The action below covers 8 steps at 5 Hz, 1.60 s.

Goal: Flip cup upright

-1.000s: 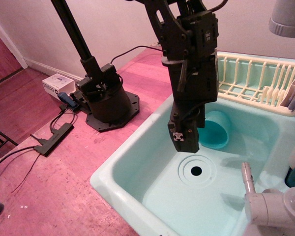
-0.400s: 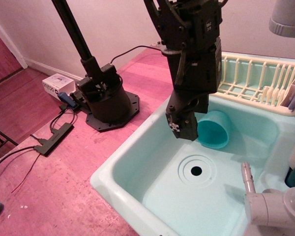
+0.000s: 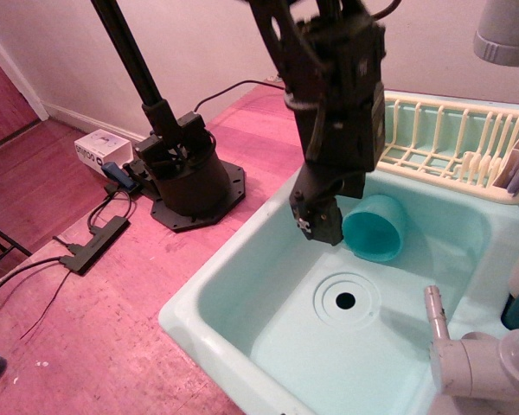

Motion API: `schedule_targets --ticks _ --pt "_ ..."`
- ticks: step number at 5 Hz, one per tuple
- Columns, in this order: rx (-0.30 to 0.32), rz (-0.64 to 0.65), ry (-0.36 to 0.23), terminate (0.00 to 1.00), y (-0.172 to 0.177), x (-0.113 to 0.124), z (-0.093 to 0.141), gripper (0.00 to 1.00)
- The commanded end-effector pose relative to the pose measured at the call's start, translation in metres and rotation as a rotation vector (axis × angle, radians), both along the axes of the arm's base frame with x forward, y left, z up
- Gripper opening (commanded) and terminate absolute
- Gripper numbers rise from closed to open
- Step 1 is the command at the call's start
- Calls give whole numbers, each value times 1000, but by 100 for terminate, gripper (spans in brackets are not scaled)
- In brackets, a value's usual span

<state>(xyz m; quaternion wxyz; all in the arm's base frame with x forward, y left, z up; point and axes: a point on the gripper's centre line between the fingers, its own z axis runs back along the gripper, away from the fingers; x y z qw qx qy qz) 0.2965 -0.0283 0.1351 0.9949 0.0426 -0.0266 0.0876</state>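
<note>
The teal cup (image 3: 376, 228) lies on its side in the pale mint sink (image 3: 242, 285), against the back wall, with its open mouth facing left and forward. My black gripper (image 3: 321, 222) hangs down into the sink just to the left of the cup's mouth, with its tip close to the rim. The fingers show edge-on as one dark block, so I cannot tell whether they are open or shut, or whether they touch the cup.
The drain (image 3: 345, 300) is in the sink floor in front of the cup. A cream dish rack (image 3: 450, 143) stands behind the sink. A grey faucet (image 3: 467, 354) sits at the front right. A black robot base (image 3: 186, 173) stands to the left.
My gripper has risen a little and shifted slightly left, uncovering more of the cup's mouth. The cup lies in the same place.
</note>
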Motion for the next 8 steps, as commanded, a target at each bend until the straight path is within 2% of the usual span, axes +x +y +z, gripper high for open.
schedule_targets --ticks 1,2,3,4,5,7,8 --pt "61 10 -15 0 21 -4 -22 100" --pt "90 50 -52 0 36 -8 -31 100" --pt "150 65 -93 0 47 2 -32 100" --pt "218 79 -102 0 59 19 -22 100" --pt "220 122 -146 0 58 26 -22 0" --pt "228 136 -161 0 56 45 -16 0" --pt "61 199 -130 0 51 42 -25 0"
